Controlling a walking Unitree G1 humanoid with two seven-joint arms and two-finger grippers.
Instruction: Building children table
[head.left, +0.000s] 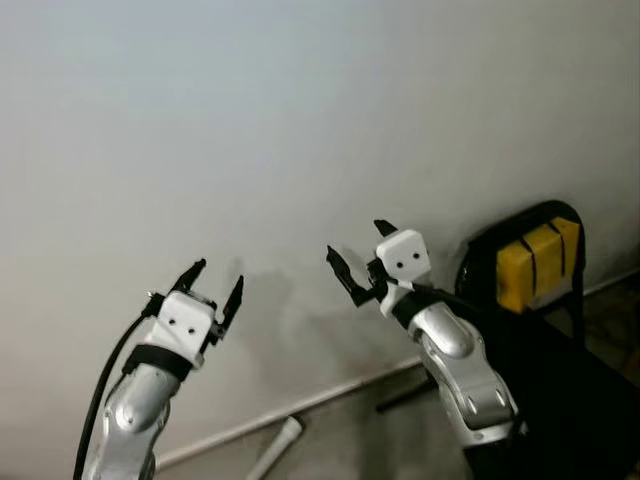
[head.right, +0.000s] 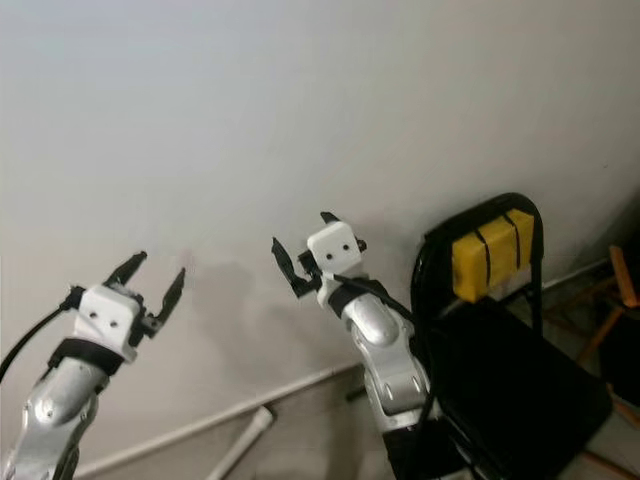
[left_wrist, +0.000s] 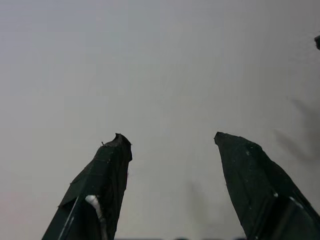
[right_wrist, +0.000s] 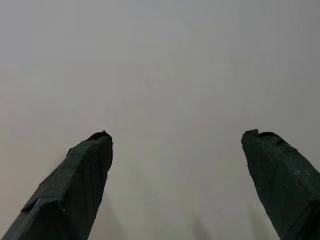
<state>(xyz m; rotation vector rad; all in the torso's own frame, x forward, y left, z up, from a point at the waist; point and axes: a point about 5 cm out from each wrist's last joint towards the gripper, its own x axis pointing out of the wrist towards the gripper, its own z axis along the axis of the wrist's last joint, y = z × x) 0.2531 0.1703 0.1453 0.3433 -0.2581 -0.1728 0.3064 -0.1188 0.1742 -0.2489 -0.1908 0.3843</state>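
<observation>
We've got both the left gripper (head.left: 213, 279) and right gripper (head.left: 356, 252) raised empty, fingers spread, facing a plain white wall (head.left: 250, 120); only a white tube (head.left: 277, 451) at 6 o'clock, so barely started.

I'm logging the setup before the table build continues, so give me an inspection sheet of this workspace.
Surface: plain pale wall ahead; strip of floor below the white baseboard.
Job's things: white cylindrical tube lying on the floor by the baseboard, possibly a table leg.
Clutter: black folding chair with a yellow block strapped to its backrest.
Grippers: left gripper and right gripper both raised towards the wall, open, holding nothing.
Cables: black cable along the left arm.
Surroundings: wooden frame at the right edge.
</observation>
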